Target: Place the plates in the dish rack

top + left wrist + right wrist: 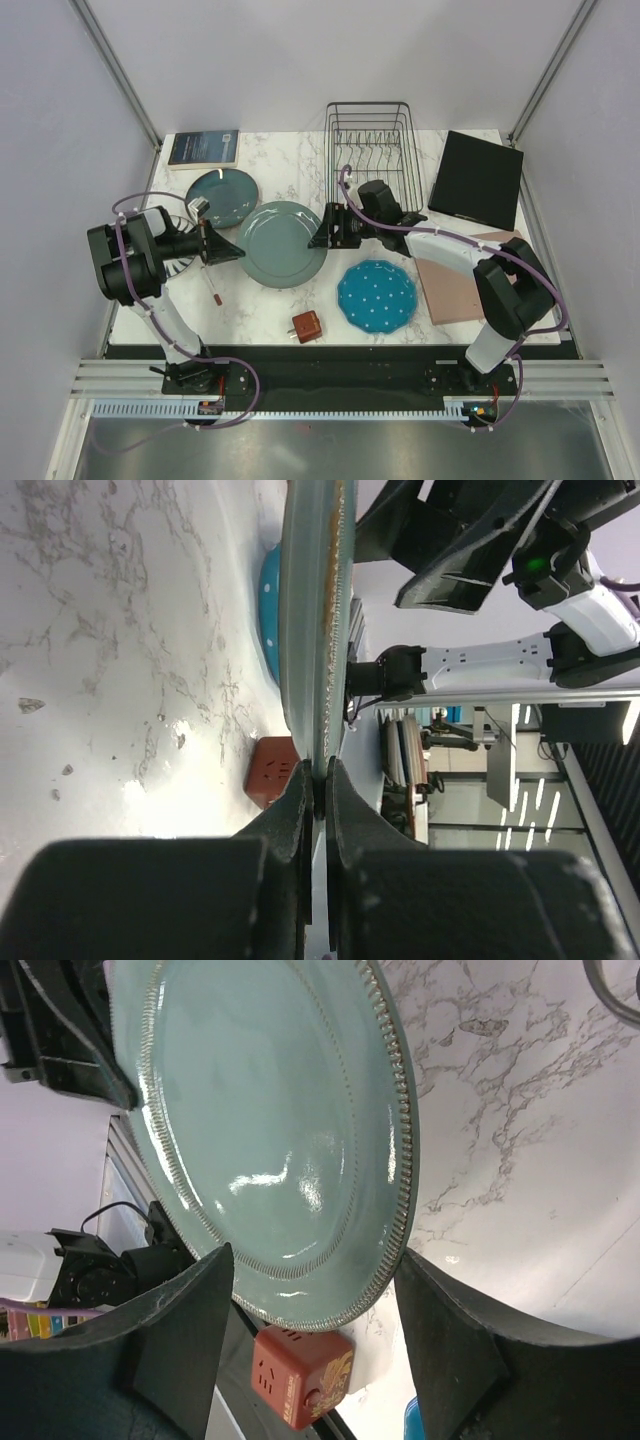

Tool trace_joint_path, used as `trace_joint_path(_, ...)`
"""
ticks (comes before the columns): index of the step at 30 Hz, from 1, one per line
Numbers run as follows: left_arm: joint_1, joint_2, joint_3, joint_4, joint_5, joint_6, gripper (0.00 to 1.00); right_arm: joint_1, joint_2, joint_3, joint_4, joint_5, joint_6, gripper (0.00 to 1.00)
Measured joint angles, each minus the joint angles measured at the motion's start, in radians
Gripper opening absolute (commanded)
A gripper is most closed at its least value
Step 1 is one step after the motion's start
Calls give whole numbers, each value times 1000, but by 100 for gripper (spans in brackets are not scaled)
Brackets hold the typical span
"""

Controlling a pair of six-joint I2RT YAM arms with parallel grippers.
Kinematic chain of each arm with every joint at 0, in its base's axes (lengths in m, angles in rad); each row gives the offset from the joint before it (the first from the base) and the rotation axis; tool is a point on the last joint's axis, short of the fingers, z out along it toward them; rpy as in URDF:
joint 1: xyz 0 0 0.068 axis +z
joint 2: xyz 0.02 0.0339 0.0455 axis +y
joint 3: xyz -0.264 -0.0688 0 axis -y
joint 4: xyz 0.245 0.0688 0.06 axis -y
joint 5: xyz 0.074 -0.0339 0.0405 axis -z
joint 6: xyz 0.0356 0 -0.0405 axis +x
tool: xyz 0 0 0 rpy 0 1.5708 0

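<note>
left tool [320,777] clenched on grey-green plate [283,243] rim, right tool [312,1260] released at opposite edge

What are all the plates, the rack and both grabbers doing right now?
grey-green plate: gripped at its rim
dark teal plate: flat on table
blue dotted plate: flat on table
striped plate: mostly hidden
dish rack: no plates inside
left gripper: shut on grey-green plate
right gripper: open, straddling that plate's rim

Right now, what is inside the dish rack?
Inside the dish rack only its row of upright tines shows; no plate stands there. The right arm covers the rack's near end, so that part cannot be checked.
</note>
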Motion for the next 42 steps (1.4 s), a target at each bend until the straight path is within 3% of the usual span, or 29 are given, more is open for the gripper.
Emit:
trace_joint_path(7,-24,116,93,-5,6,26,2,-16,-51,-8,2,-34,-1,73)
trace_joint_path(16,-170,136,238,-6,30,24,2,-106,-76,-25,-34,-36,-11,73)
trace_joint_path(25,-200,168,421,-7,25,-85,2,-128,-76,16,-51,-34,-45,73)
trace_joint_path(29,-197,135,418,1,25,-189,2,-131,-87,18,-43,-35,-61,74)
trace_joint_path(36,-182,-35,271,253,-5,-612,2,-158,-150,-28,-29,-74,-83,74)
trace_joint_path(42,-182,-82,260,364,-26,-725,2,-188,-156,-69,-16,-108,-83,77)
